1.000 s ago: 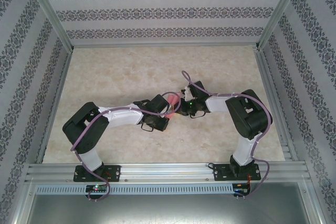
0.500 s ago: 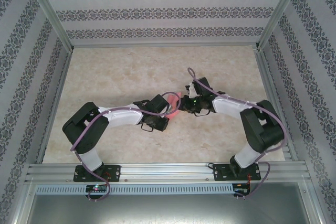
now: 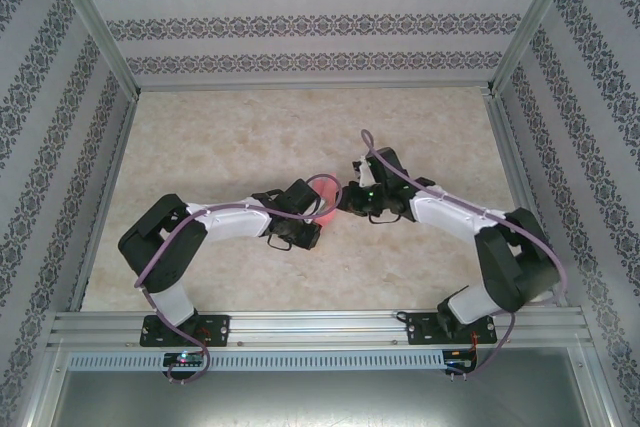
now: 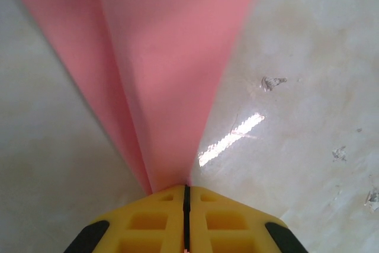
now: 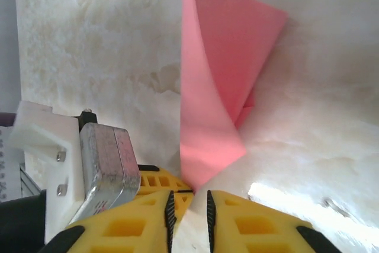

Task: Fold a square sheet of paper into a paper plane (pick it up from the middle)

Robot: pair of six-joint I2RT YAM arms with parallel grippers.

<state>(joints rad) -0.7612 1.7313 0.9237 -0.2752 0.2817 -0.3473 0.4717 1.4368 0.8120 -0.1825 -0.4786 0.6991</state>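
- While both arms reached inward over the table [image 3: 250, 137], the salmon-pink sheet of paper [image 3: 325, 210] sat between their two wrists, near the middle of the table and slightly toward its near side.
- Seen from the left wrist, the left gripper [image 4: 186, 194] had its yellow fingers pressed together with only a thin dark line between them, and they pinched the sheet of paper [image 4: 172, 57] at a narrow end.
- From that pinch the paper fanned out toward the top of the view in two layers, a darker, narrower flap on the left and a broader one on the right, with a crease running between them.
- Seen from the right wrist, the right gripper [image 5: 188, 197] had its fingers slightly apart, and pale table showed through the narrow slot between them.
- The lowest corner of the sheet of paper [image 5: 213, 117] pointed down at the mouth of that slot. No paper showed between the pads, and whether the corner touched them could not be told.
- In that view the sheet stood on edge, folded over itself, with one flap leaning off to the right.
- Just left of the right gripper's fingers stood a white block [image 5: 41, 140] and a grey metal part [image 5: 103, 158]; what they belonged to could not be told.
- On the glossy, marbled beige table lay a bright streak of reflected light [image 4: 231, 139] and a few small clear specks [image 4: 272, 81].
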